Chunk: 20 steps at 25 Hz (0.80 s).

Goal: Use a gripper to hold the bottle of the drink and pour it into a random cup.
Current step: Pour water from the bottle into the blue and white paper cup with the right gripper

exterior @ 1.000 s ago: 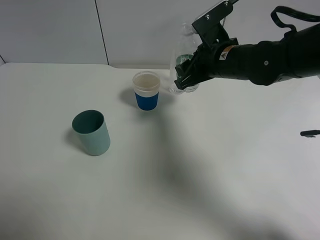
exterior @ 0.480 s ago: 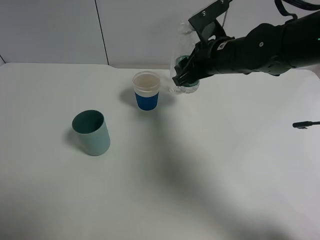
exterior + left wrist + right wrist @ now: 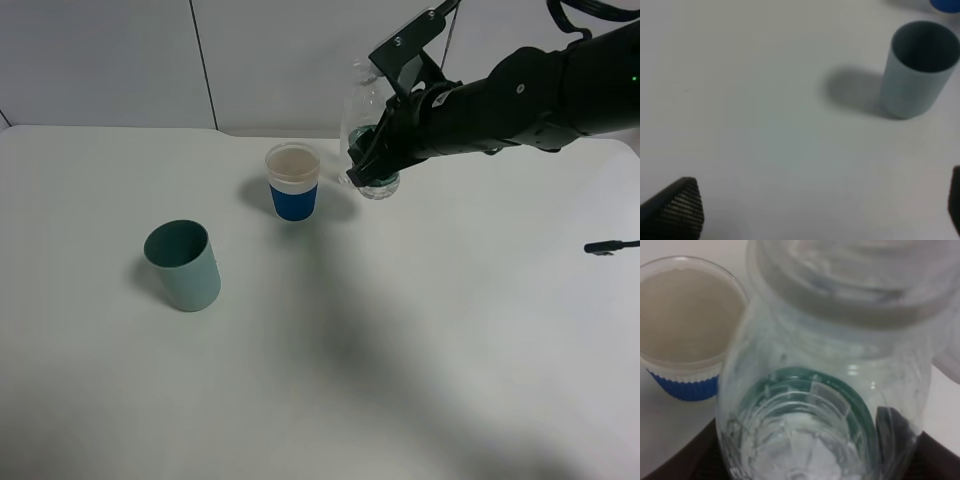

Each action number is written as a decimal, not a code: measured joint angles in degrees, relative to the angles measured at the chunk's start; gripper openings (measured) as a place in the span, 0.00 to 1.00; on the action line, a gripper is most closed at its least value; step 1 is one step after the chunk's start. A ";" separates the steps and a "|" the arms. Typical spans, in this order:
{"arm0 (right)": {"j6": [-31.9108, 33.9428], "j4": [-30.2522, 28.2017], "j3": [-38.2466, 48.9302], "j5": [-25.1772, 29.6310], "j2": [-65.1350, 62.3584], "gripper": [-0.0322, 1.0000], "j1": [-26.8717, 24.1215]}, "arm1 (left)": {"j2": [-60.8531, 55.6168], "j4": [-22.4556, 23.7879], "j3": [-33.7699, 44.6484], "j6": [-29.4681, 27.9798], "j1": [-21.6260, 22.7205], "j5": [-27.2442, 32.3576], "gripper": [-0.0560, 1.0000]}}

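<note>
My right gripper (image 3: 368,150) is shut on the bottle of the drink (image 3: 364,105), a clear plastic bottle with a dark green label and no cap. The bottle leans slightly, its open top toward the white cup with a blue base (image 3: 293,182), just to its left. Its base is close to the table. In the right wrist view the bottle (image 3: 830,390) fills the frame, with that cup (image 3: 687,325) beside it. A teal cup (image 3: 183,265) stands further left and also shows in the left wrist view (image 3: 920,67). My left gripper (image 3: 815,210) is open and empty above bare table.
The white table (image 3: 420,330) ends at a grey wall (image 3: 120,60) behind the cups. A small black object (image 3: 610,246) pokes in at the right edge.
My right arm has shifted a little, with the bottle's base moving slightly right and its top leaning toward the blue-based cup. The black object at the right edge has moved up. The cups have not moved.
</note>
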 joint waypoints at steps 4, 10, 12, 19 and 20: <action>18.89 -15.22 -0.04 -0.11 0.00 0.58 -0.84 | 0.00 0.00 0.00 0.00 0.00 0.00 0.99; 43.97 -41.35 -0.23 1.21 0.00 0.58 -1.79 | 0.00 0.00 0.00 0.00 0.00 0.00 0.99; 50.95 -51.02 -1.20 5.11 0.00 0.58 -1.79 | 0.00 0.00 0.00 0.00 0.00 0.00 0.99; 67.20 -71.12 -6.14 17.79 0.03 0.58 -1.79 | 0.00 0.00 0.00 0.00 0.00 0.00 0.99; 67.32 -71.99 -6.51 17.94 0.03 0.58 -1.79 | 0.00 0.00 0.00 0.00 0.00 0.00 0.99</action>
